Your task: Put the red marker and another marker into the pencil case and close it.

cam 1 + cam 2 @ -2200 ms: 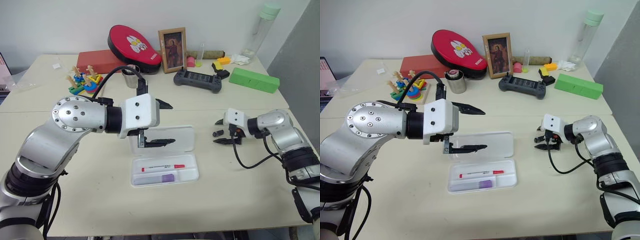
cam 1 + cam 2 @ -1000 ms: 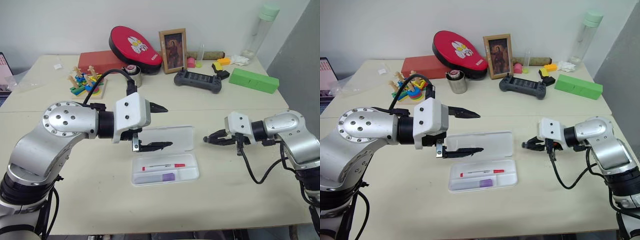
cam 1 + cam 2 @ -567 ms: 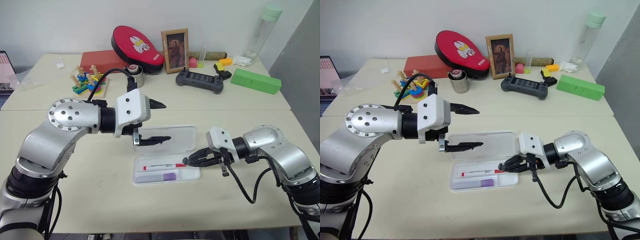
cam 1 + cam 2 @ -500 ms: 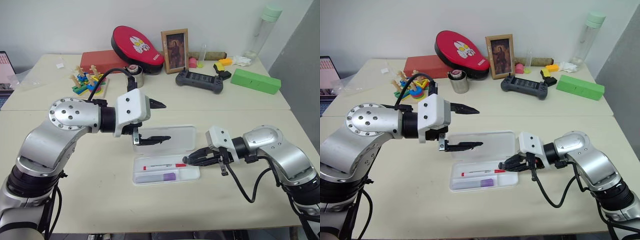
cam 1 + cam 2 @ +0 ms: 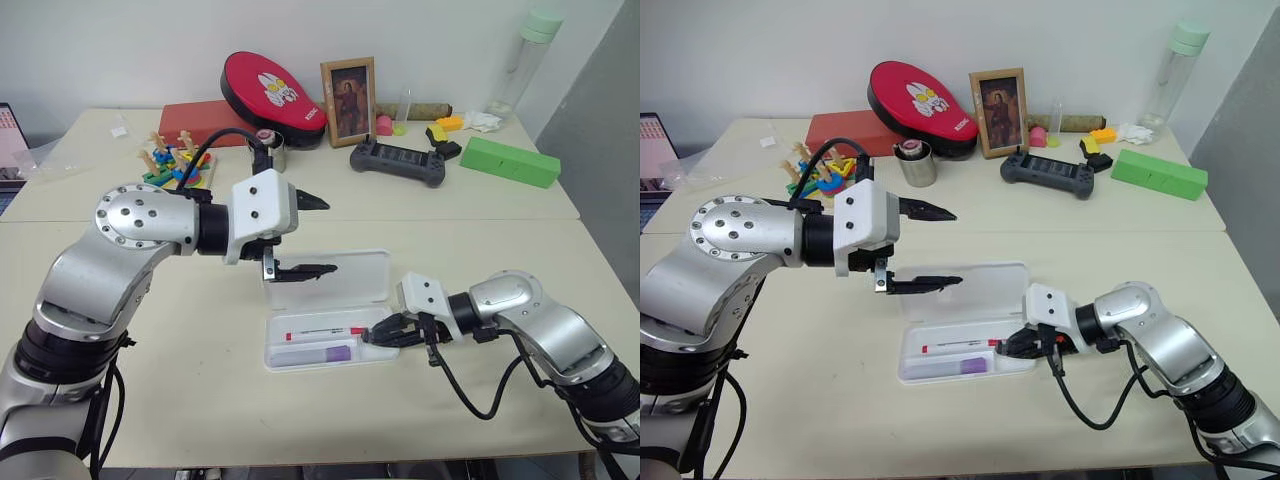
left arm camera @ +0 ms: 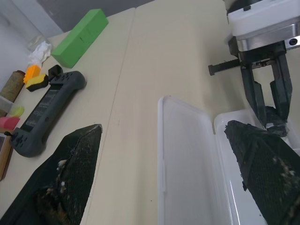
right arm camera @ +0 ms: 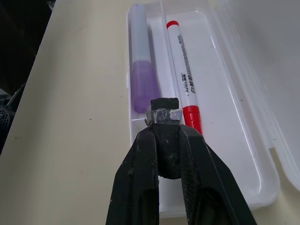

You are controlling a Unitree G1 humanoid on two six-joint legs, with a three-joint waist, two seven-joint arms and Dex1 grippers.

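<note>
The pencil case [image 5: 330,318] lies open on the table, its lid folded flat on the far side of the tray. Both markers already lie in the tray: the red marker [image 5: 326,333] nearer the lid, and the lilac marker [image 5: 311,353] beside it on the side away from the lid. That leaves a small dark object to set down before the closing, which probably explains how the arms are set. The right gripper [image 5: 375,337] has its fingers closed on the small dark object, and its tip is down at the end of the case where the red cap lies, seemingly to place the object in the tray. The left gripper [image 5: 312,236] hangs above the lid with its fingers spread wide, one above the other, likely ready to flip the lid over. The right wrist view adds what the head cameras leave unclear: both markers rest fully inside the tray, and the fingertips, closed on the dark object, sit at the tray's end wall beside the red cap. The left wrist view shows the lid's bare inner face and the hinge line.
</note>
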